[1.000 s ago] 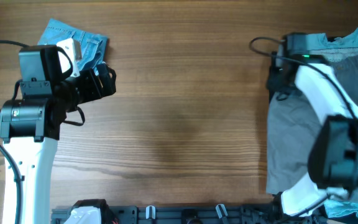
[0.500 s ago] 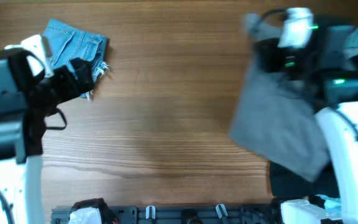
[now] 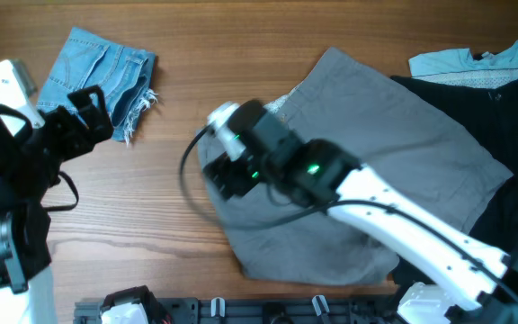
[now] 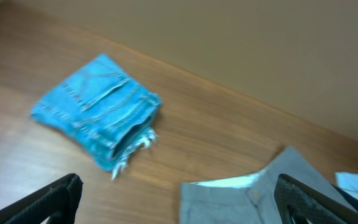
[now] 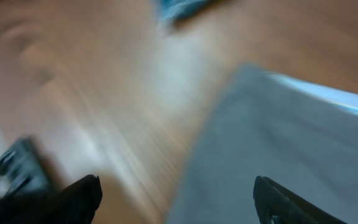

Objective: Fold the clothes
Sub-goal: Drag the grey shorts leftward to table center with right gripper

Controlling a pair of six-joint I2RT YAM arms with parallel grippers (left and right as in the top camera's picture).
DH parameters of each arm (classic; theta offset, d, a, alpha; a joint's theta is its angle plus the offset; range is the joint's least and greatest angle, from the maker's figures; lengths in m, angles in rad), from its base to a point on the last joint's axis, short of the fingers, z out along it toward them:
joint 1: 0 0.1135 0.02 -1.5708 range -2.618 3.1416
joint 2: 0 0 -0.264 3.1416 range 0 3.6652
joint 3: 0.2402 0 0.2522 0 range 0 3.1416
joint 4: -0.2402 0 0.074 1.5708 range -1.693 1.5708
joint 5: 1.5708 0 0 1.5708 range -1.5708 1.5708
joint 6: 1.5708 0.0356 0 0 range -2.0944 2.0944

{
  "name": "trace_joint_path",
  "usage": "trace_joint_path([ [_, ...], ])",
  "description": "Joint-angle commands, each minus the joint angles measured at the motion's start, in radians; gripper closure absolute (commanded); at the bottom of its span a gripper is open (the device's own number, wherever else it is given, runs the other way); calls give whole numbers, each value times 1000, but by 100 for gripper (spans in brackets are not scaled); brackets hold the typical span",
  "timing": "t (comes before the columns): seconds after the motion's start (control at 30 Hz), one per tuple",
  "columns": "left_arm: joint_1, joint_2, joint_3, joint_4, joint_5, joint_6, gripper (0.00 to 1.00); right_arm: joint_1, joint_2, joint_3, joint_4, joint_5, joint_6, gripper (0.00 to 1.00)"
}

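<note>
The clothes, a large pair of grey shorts [image 3: 394, 171], lie spread and rumpled across the middle and right of the table. They also fill the lower right of the right wrist view [image 5: 278, 143], which is blurred. Their buttoned waistband [image 4: 260, 193] shows in the left wrist view. My right gripper [image 3: 221, 175] hangs over the shorts' left edge, open [image 5: 176, 199], with nothing between its fingers. At the far left my left gripper [image 3: 93, 112] is open [image 4: 179, 205] and empty, well away from the grey shorts.
Small folded blue denim shorts [image 3: 102, 76] [image 4: 98, 118] lie at the back left, just beyond the left gripper. A black garment [image 3: 511, 117] and a light blue one [image 3: 479, 61] lie at the right edge. The grey shorts partly overlap the black one.
The right arm swung the grey shorts from the pile at the right out to the table's middle, then opened and let them go. The left arm drew back slightly to the left.
</note>
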Motion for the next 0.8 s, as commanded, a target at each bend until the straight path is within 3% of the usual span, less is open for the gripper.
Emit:
trace_joint_path([
  [0.0, -63, 100, 12, 19, 164, 89, 0, -188, -144, 54, -18, 139, 156, 17],
  [0.1, -169, 235, 12, 21, 171, 151, 0, -357, -227, 59, -34, 100, 239, 19],
  [0.27, -362, 509, 12, 116, 246, 285, 0, -584, -302, 59, -88, -18, 240, 20],
  [0.53, -580, 883, 12, 380, 263, 327, 3, -699, -288, 59, -208, -74, 236, 20],
  [0.6, -622, 954, 12, 447, 259, 327, 12, -699, -277, 59, -223, -74, 237, 19],
  [0.67, -651, 1006, 12, 493, 216, 321, 32, -699, -266, 59, -235, -74, 237, 19],
  [0.7, -671, 1041, 12, 519, 172, 319, 46, -699, -258, 59, -243, -74, 237, 19],
  [0.77, -687, 1074, 12, 541, 136, 319, 63, -699, -249, 59, -251, -74, 237, 19],
])
